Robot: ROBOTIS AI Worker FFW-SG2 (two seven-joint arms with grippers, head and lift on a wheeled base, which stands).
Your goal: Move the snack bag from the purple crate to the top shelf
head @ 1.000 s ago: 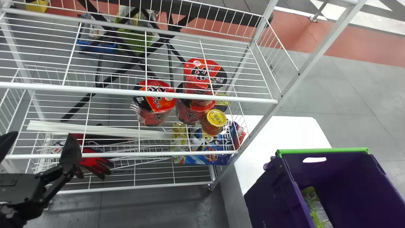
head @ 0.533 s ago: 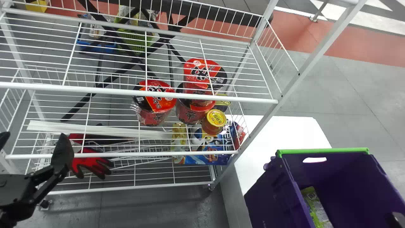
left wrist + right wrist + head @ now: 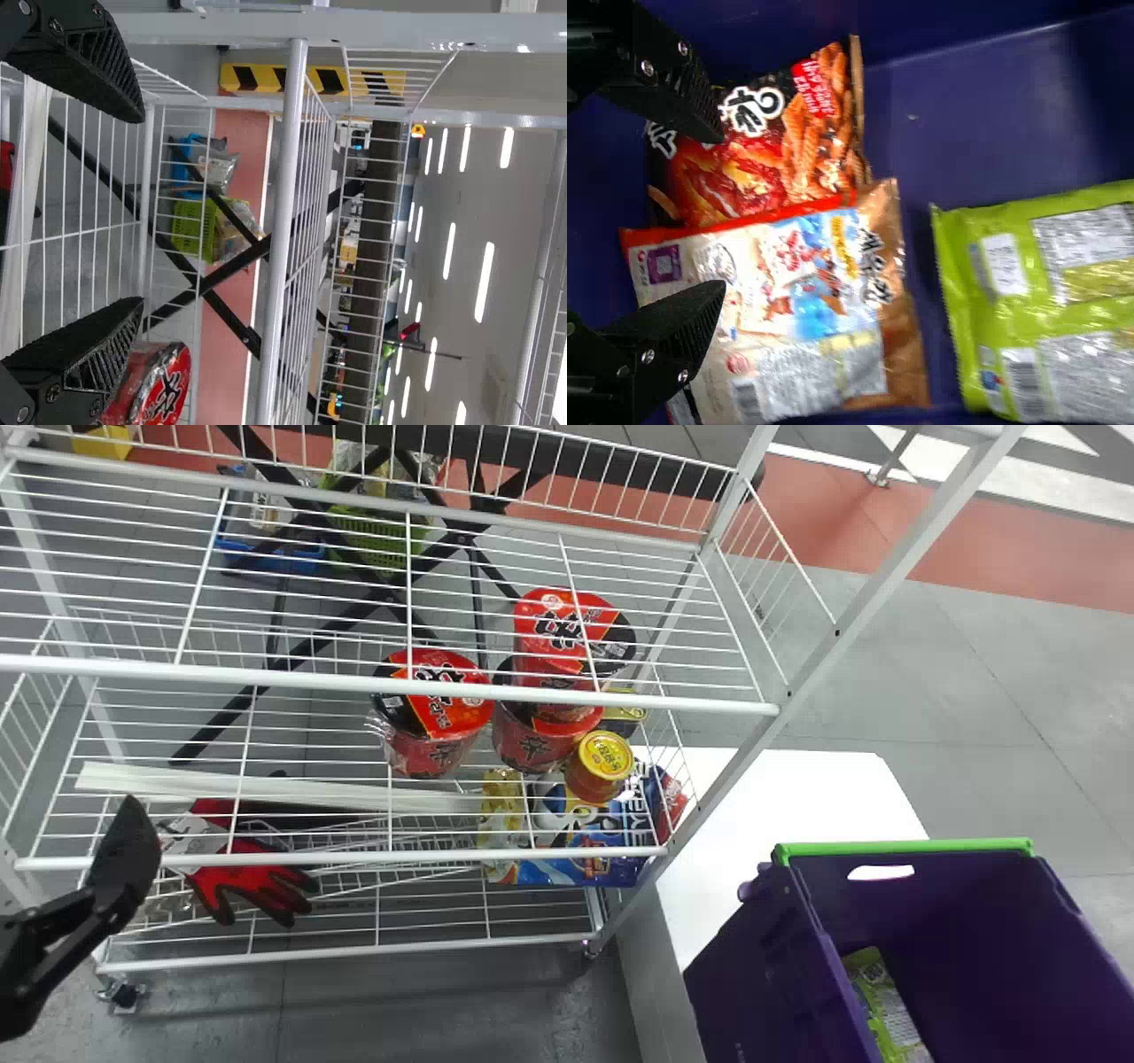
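"What's it up to?"

"Still to pick, I reckon. Right claw (image 3: 716, 211) is released above the purple crate (image 3: 762, 965), four o'clock in the head view. Left claw (image 3: 142, 211) waits, released too, about eight o'clock."

"Which bag?"

"Can't tell: the pale snack bag (image 3: 788, 310) or the dark red bag (image 3: 766, 146), both inside the crate. It'll want to lower, pinch one, then lift towards the shelving (image 3: 390, 682) at ten o'clock."

"Looks slippery?"

"The pale one's glossy, crinkled, brown at one end, overlapping the red. Might drag its neighbour."
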